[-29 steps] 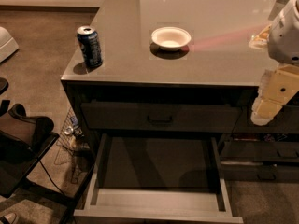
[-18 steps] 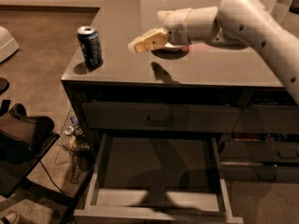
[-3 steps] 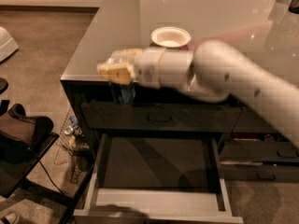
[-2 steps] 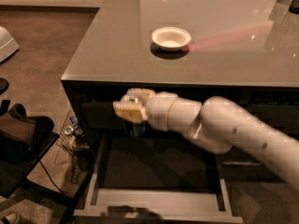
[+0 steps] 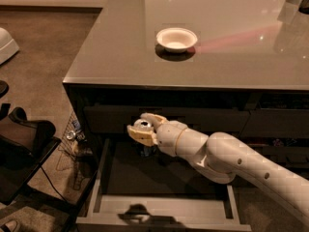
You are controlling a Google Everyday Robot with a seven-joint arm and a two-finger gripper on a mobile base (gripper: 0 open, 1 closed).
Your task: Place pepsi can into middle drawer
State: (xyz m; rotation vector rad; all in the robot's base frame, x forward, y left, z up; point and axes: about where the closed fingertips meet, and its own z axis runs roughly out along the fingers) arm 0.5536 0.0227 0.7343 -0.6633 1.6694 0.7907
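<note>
My gripper is shut on the pepsi can. Only the can's silver top shows between the cream fingers, with a bit of its dark body below. The gripper holds the can over the back left part of the open middle drawer, a wide shallow dark drawer with lighter grey rims, pulled out toward the camera. My white arm reaches in from the lower right, across the drawer. The can sits just in front of the closed drawer front above.
A white bowl stands on the grey countertop. Narrower drawers are at the right. A dark chair and a wire basket with clutter stand on the carpet at the left.
The gripper with the can has come down from the counter's front edge to below the top drawer front, over the open drawer. The can left its spot on the counter's left corner.
</note>
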